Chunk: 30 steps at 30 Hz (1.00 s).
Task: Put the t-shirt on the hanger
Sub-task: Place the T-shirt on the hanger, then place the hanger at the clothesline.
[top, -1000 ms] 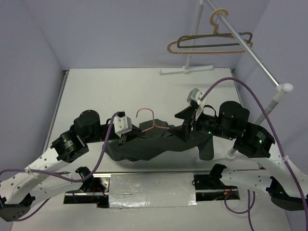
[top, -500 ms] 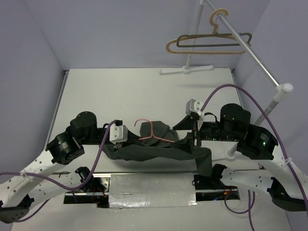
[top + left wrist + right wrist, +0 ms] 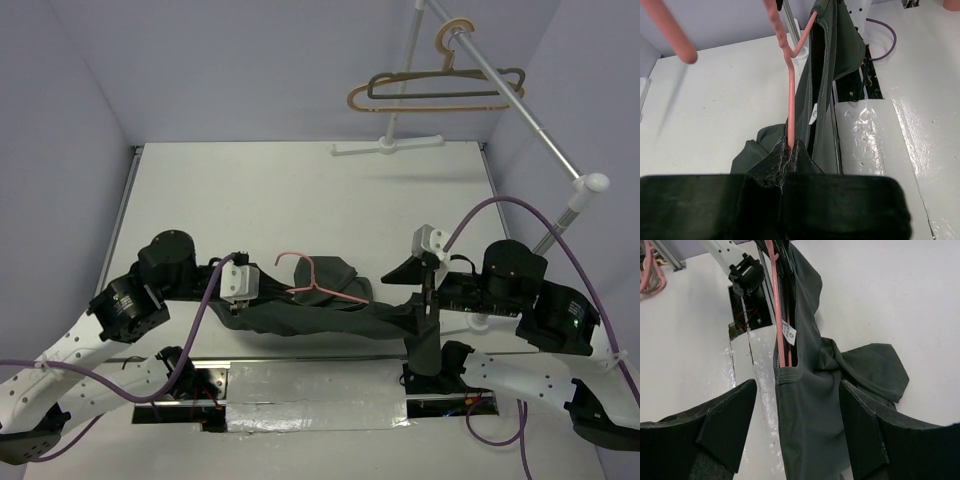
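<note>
The thin pink hanger (image 3: 325, 288) is held up between my arms, its hook (image 3: 290, 256) pointing to the far left. The dark t-shirt (image 3: 330, 316) hangs over it, and one end droops at the right (image 3: 422, 345). My left gripper (image 3: 237, 300) is shut on the hanger's wire (image 3: 791, 100), as the left wrist view (image 3: 790, 148) shows. My right gripper (image 3: 426, 300) is open. In the right wrist view (image 3: 797, 390) its fingers (image 3: 730, 410) stand wide on both sides of the shirt's hem (image 3: 805, 405) without pinching it. The pink wire (image 3: 776, 315) runs inside the shirt.
A clothes rail (image 3: 520, 100) at the back right carries a tan hanger (image 3: 355, 97) and a dark grey hanger (image 3: 450, 92). Its white foot (image 3: 390, 145) stands at the table's far edge. A silver taped plate (image 3: 315, 395) lies at the near edge.
My right gripper has moved right and toward the near edge, and the shirt is stretched further right along the hanger. My left gripper has shifted slightly left, still holding the hanger.
</note>
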Each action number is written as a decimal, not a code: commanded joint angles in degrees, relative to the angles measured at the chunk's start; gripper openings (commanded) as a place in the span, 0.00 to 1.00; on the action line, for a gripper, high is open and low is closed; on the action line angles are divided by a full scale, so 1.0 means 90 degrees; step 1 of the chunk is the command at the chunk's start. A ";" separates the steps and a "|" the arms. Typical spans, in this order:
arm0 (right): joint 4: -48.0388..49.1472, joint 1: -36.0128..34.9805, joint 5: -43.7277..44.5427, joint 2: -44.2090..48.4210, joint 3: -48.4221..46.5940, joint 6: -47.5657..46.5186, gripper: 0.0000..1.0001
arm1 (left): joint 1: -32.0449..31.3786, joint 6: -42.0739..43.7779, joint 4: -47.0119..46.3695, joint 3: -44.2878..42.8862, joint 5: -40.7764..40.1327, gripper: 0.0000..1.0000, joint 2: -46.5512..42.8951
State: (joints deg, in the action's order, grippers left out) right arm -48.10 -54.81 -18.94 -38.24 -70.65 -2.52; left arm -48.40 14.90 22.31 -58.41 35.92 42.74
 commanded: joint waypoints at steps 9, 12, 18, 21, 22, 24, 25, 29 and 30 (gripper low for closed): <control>-0.0144 -0.0131 0.0580 -0.0126 0.0360 0.0261 0.69 | 0.0026 0.0191 -0.0398 -0.0433 0.0296 0.00 0.0065; -0.0134 -0.0141 0.0640 -0.0117 0.0438 0.0261 0.68 | 0.0026 0.0210 -0.0388 -0.0434 0.0296 0.00 0.0075; -0.0105 -0.0151 0.0630 0.0069 0.0614 0.0544 0.50 | 0.0026 0.0201 -0.0447 -0.0404 0.0296 0.00 0.0075; -0.0056 -0.0160 0.0532 0.0050 0.0624 0.0564 0.23 | 0.0026 0.0162 -0.0525 -0.0375 0.0296 0.00 0.0085; -0.0037 -0.0160 0.0455 0.0030 0.0624 0.0573 0.14 | 0.0026 0.0152 -0.0545 -0.0365 0.0276 0.00 0.0095; 0.0070 -0.0170 0.0415 0.0030 0.0633 0.0603 0.00 | 0.0026 0.0016 -0.0661 -0.0355 0.0034 0.00 0.0114; 0.0196 -0.0170 0.0444 0.0049 0.0643 0.0690 0.00 | 0.0026 -0.0101 -0.0720 -0.0365 -0.0181 0.00 0.0124; 0.0461 -0.0161 0.0998 0.0137 0.0673 0.1022 0.00 | 0.0026 -0.0345 -0.0662 -0.0686 -0.0884 0.42 0.0319; 0.0490 -0.0170 0.1194 0.0137 0.0605 0.1129 0.00 | 0.0026 -0.0404 -0.0604 -0.0784 -0.1137 0.69 0.0474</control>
State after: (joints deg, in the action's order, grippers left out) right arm -48.45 -56.62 -14.83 -37.74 -65.01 4.01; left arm -47.86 13.93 21.39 -60.77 29.89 45.65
